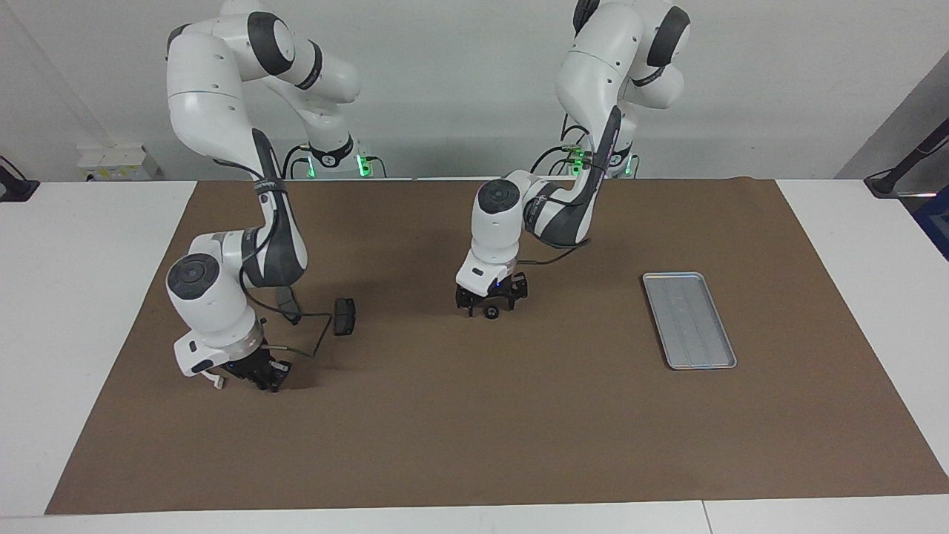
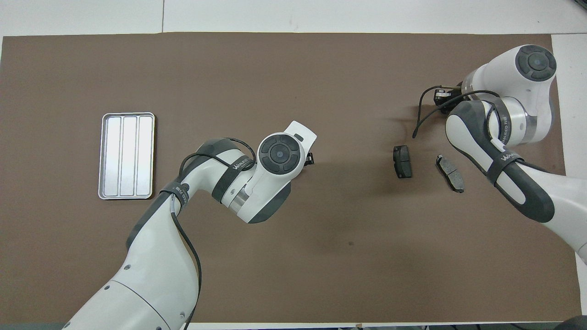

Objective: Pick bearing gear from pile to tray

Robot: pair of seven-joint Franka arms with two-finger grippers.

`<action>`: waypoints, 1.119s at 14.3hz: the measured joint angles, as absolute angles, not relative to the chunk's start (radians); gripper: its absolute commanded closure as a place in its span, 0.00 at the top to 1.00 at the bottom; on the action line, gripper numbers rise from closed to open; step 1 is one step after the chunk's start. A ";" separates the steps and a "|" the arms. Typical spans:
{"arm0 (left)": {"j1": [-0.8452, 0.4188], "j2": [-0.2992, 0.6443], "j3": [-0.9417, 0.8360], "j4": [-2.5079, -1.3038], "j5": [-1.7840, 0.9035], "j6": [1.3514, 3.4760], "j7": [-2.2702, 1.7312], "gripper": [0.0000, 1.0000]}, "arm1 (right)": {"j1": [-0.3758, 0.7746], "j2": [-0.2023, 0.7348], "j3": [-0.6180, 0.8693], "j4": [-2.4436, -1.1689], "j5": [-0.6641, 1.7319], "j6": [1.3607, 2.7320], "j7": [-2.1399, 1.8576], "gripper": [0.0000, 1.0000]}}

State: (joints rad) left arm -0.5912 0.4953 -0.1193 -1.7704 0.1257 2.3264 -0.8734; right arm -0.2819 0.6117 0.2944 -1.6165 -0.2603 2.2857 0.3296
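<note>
Gear (image 1: pixel 490 312) sat on mat mid-table, between left gripper's (image 1: pixel 489 302) wide-spread fingers, not yet pinched. Tray (image 1: pixel 689 320) well apart, toward left arm's end. Right gripper (image 1: pixel 268 378) low over mat, fingers closed; contents unclear. Advice: centre fingers on gear, close square, lift straight.

One high camera faces the robots; one looks steeply down above them; both share the brown mat (image 1: pixel 474 430).
</note>
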 measured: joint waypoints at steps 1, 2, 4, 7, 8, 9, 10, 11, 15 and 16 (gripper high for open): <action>-0.591 0.495 -0.119 -1.770 0.126 2.327 -0.874 0.96 | -0.282 0.612 0.294 -1.617 -0.260 2.286 0.330 0.00; -0.591 0.495 -0.119 -1.770 0.126 2.327 -0.874 0.85 | -0.282 0.612 0.294 -1.617 -0.260 2.286 0.330 0.00; -0.592 0.495 -0.119 -1.770 0.126 2.330 -0.875 0.45 | -0.282 0.612 0.294 -1.617 -0.260 2.286 0.330 0.00; -0.592 0.495 -0.118 -1.769 0.126 2.337 -0.876 0.09 | -0.282 0.612 0.295 -1.612 -0.261 2.276 0.330 0.00; -0.592 0.494 -0.117 -1.768 0.126 2.337 -0.876 0.03 | -0.281 0.611 0.295 -1.605 -0.261 2.265 0.328 0.00; -0.591 0.493 -0.115 -1.766 0.126 2.337 -0.877 0.00 | -0.280 0.609 0.297 -1.594 -0.262 2.243 0.320 0.00; -0.591 0.492 -0.113 -1.765 0.126 2.337 -0.877 0.00 | -0.280 0.604 0.300 -1.580 -0.262 2.218 0.303 0.00; -0.591 0.492 -0.112 -1.764 0.126 2.338 -0.878 0.00 | -0.280 0.594 0.302 -1.567 -0.262 2.192 0.282 0.00; -0.590 0.492 -0.104 -1.734 0.126 2.307 -0.883 0.00 | -0.276 0.515 0.307 -1.545 -0.262 2.089 0.213 0.00; -0.587 0.492 -0.101 -1.709 0.126 2.269 -0.883 0.00 | -0.276 0.491 0.309 -1.544 -0.262 2.062 0.201 0.00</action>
